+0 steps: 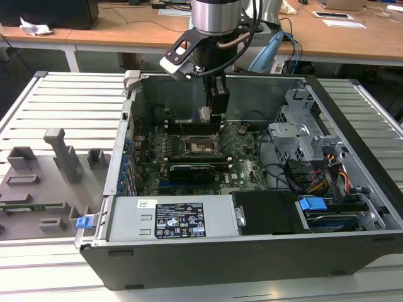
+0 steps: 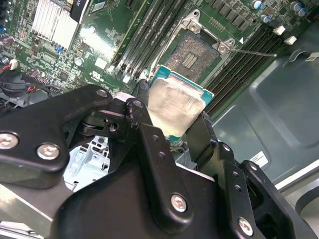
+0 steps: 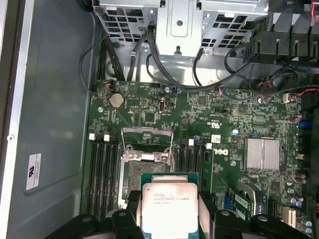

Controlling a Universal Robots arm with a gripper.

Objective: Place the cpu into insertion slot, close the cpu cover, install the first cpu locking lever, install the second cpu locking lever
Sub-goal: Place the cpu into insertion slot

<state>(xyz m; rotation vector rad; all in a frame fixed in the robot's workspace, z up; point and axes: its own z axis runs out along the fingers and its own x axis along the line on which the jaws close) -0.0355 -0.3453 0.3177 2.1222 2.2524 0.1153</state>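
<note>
My gripper (image 1: 213, 112) hangs inside the open computer case, shut on the cpu (image 1: 204, 114), a small square chip with a silvery top and green edge. In both wrist views the black fingers (image 2: 142, 107) clamp two opposite sides of the cpu (image 2: 175, 105) (image 3: 169, 206). The chip floats just above the insertion slot (image 1: 201, 146) and is offset toward one side of it. The slot's pale contact field (image 2: 194, 54) lies bare; the chip hides part of the slot (image 3: 130, 177). The cpu cover (image 3: 147, 135) stands flipped up at the slot's far side. A thin locking lever (image 2: 255, 52) sticks out beside the slot.
Long memory slots (image 3: 102, 172) flank the socket. A black card (image 1: 192, 171) lies in front of it, a labelled power supply (image 1: 179, 219) at the case front, a metal drive cage (image 1: 302, 135) and cables at the exterior view's right. Grey fixtures (image 1: 44, 182) sit on the table.
</note>
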